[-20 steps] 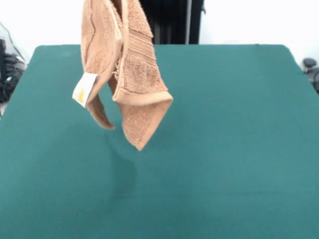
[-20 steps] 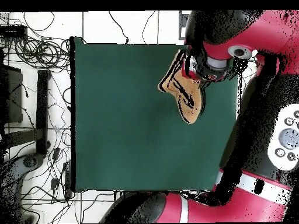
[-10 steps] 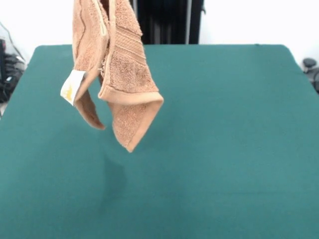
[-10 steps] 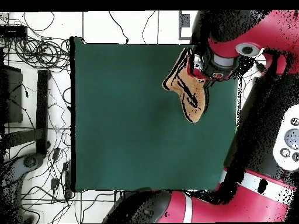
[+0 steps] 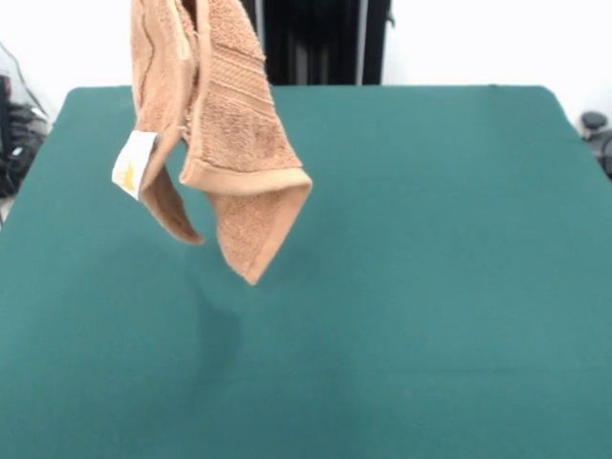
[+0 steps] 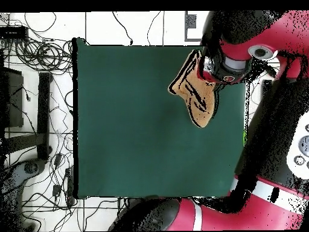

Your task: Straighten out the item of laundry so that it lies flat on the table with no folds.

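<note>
The item of laundry (image 5: 222, 143), an orange-tan terry towel, hangs folded in the air above the left part of the green table (image 5: 430, 268). Its top runs out of the front view's upper edge. A woven border band faces the camera, and a white label (image 5: 132, 164) with yellow print dangles at its left side. Its lowest corner (image 5: 251, 277) hangs clear of the cloth and casts a faint shadow below. From overhead, the towel (image 6: 196, 96) hangs under the arm's wrist near the table's right edge. The gripper (image 6: 212, 69) is shut on its top, with its fingers hidden by the wrist.
The red arm (image 6: 265, 121) runs along the table's right side in the overhead view. Cables (image 6: 36, 54) and black stands lie on the floor to the left of the table. A dark post (image 5: 320, 43) stands behind the table's far edge.
The hanging towel has drifted a little to the left in the front view and swung slightly. Its height above the table is about the same.
</note>
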Action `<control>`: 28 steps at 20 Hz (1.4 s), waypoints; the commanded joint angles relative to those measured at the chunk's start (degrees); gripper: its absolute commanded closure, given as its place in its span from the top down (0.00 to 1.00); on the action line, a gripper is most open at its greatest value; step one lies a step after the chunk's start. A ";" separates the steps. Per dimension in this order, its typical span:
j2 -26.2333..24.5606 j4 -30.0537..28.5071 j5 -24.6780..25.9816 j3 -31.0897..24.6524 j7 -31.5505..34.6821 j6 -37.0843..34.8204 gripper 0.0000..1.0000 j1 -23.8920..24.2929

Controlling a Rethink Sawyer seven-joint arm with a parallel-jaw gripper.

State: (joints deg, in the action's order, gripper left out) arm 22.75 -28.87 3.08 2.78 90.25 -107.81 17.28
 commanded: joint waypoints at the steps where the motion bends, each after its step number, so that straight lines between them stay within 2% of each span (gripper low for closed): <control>1: 4.25 -9.84 1.84 -3.96 -12.57 3.89 0.00 -0.17; 9: 10.67 -24.27 1.54 -3.13 -8.94 16.57 0.00 -1.45; 18: 16.00 -36.76 2.21 -2.82 -4.18 29.85 0.00 -2.74; 21: 16.77 -38.78 2.42 -3.00 -3.62 32.29 0.00 -2.65; 28: 16.18 -39.53 3.92 -3.94 -5.24 34.90 0.00 -1.57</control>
State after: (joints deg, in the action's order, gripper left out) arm 38.78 -55.91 4.69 3.02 90.25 -77.63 16.64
